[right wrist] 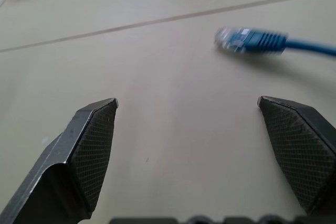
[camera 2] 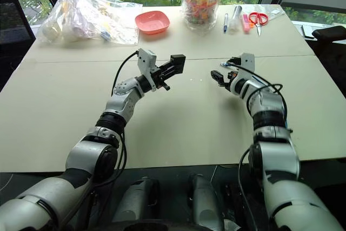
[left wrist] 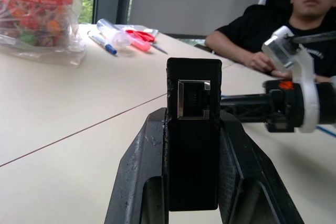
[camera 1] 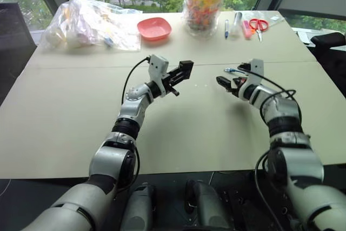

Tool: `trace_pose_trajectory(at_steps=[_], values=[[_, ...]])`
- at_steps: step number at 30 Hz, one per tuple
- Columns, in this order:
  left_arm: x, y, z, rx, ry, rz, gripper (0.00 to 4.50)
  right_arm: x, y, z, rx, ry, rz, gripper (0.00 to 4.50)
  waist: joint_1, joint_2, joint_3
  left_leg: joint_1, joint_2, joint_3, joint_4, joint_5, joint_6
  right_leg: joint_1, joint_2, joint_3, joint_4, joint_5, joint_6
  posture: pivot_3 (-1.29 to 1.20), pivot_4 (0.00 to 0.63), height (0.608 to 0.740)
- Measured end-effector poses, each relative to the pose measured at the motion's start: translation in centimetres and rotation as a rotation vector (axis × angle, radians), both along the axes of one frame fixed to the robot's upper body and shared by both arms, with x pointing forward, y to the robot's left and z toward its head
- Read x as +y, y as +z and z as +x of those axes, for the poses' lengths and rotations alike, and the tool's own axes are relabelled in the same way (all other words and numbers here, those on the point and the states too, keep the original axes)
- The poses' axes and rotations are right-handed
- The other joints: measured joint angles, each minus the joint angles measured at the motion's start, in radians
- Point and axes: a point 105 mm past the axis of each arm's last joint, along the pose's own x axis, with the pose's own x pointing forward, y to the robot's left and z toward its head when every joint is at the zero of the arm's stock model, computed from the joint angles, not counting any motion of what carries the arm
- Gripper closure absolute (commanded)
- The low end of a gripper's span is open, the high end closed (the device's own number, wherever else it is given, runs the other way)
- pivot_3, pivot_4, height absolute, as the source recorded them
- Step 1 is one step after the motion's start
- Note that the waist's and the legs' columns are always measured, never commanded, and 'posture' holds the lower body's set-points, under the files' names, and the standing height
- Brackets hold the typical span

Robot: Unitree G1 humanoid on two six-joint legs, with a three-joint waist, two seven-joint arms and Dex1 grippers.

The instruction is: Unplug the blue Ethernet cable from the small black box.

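My left gripper point(camera 1: 183, 73) is shut on the small black box point(left wrist: 192, 156) and holds it above the middle of the table. The box's port point(left wrist: 193, 99) faces toward the wrist and has nothing in it. The blue Ethernet cable point(right wrist: 252, 40) is free, its clear plug just ahead of my right gripper point(right wrist: 186, 100) and over the table top. That gripper is open with nothing between its fingers point(camera 1: 223, 83). A short stretch of the blue cable point(camera 1: 233, 71) lies beside it.
At the table's far edge are a clear plastic bag of items point(camera 1: 89, 22), a pink bowl point(camera 1: 154, 28), a jar of sweets point(camera 1: 204, 1), pens point(camera 1: 226, 27) and red scissors point(camera 1: 258, 24). A person point(left wrist: 294, 30) sits at the table's right side.
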Motion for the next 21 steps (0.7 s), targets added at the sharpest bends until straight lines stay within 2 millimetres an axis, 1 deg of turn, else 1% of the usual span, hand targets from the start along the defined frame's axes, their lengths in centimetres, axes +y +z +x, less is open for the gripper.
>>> trace_pose_trajectory(at_steps=[3,5,7,9,11,12,13,14,16,17,21], values=[[-0.9,-0.1,0.2,-0.027,0.024,0.021,3.98,2.4,-0.4,-3.2,0.021,0.065,0.076,0.04,-0.001,0.0,0.0,0.0,0.001,0.0,0.0,0.0,0.0,0.0,0.0,0.0,0.0,-0.001,0.002,0.0,0.15,0.74],[-1.6,-0.4,0.3,-0.035,0.037,0.044,3.98,3.3,-0.2,-4.7,0.022,0.085,0.094,0.04,0.0,0.0,0.0,0.0,0.002,-0.001,0.001,0.0,0.0,0.0,0.0,-0.001,0.0,-0.001,0.002,0.0,0.15,0.74],[-2.0,-1.0,0.5,-0.025,0.058,0.067,3.98,3.3,0.8,-5.5,-0.007,0.074,0.097,0.04,0.001,0.0,0.0,0.0,0.002,-0.001,0.002,0.0,0.0,0.0,0.0,-0.001,0.0,-0.001,0.002,0.0,0.15,0.74],[-2.4,-1.8,0.4,-0.012,0.062,0.096,3.98,2.9,1.7,-6.0,-0.042,0.044,0.099,0.04,0.0,0.0,0.0,0.0,0.002,-0.001,0.002,0.0,0.0,0.0,0.0,-0.001,0.0,-0.001,0.002,0.0,0.15,0.74],[-2.7,-2.5,0.3,-0.003,0.051,0.127,2.95,2.5,2.3,-6.3,-0.069,0.021,0.108,0.0,-0.001,0.0,0.0,0.0,0.002,-0.001,0.001,0.0,0.0,0.0,0.001,-0.001,-0.001,-0.001,0.002,0.0,0.15,0.74],[-2.8,-2.7,0.2,0.003,0.046,0.135,2.7,2.3,2.4,-6.5,-0.077,0.012,0.112,0.0,-0.001,0.0,0.0,0.0,0.002,-0.001,0.001,0.0,0.0,0.0,0.001,-0.001,-0.001,-0.001,0.002,0.0,0.15,0.74],[-2.8,-2.9,0.2,0.005,0.042,0.145,2.31,2.2,2.4,-6.6,-0.078,0.007,0.113,0.0,-0.001,0.0,0.0,0.0,0.002,-0.001,0.001,0.0,0.0,0.0,0.001,-0.001,-0.001,-0.001,0.002,0.0,0.15,0.74],[-2.8,-3.0,0.2,0.007,0.041,0.151,1.79,2.1,2.4,-6.7,-0.079,0.006,0.113,0.0,-0.001,0.0,0.0,0.0,0.002,-0.001,0.0,0.0,0.0,0.0,0.001,-0.001,-0.001,-0.001,0.002,0.0,0.15,0.74],[-2.8,-3.1,0.1,0.006,0.031,0.159,0.92,2.0,2.3,-6.8,-0.077,0.0,0.117,0.0,0.0,0.0,0.0,0.0,0.002,-0.001,0.0,0.0,0.0,0.0,0.001,-0.001,-0.001,-0.001,0.002,0.0,0.15,0.74],[-2.8,-3.1,0.0,0.007,0.022,0.164,0.61,1.8,2.3,-6.9,-0.079,-0.005,0.118,0.0,0.0,0.0,0.0,0.0,0.002,-0.001,0.001,0.0,0.0,0.0,0.001,-0.001,-0.001,-0.001,0.002,0.0,0.15,0.74],[-2.2,-3.1,-0.3,0.019,-0.046,0.171,0.61,0.7,2.8,-7.0,-0.111,-0.021,0.101,0.0,-0.001,0.0,0.0,0.0,0.002,-0.001,0.001,0.0,0.0,0.0,0.001,-0.001,-0.001,-0.001,0.002,0.0,0.15,0.74]])
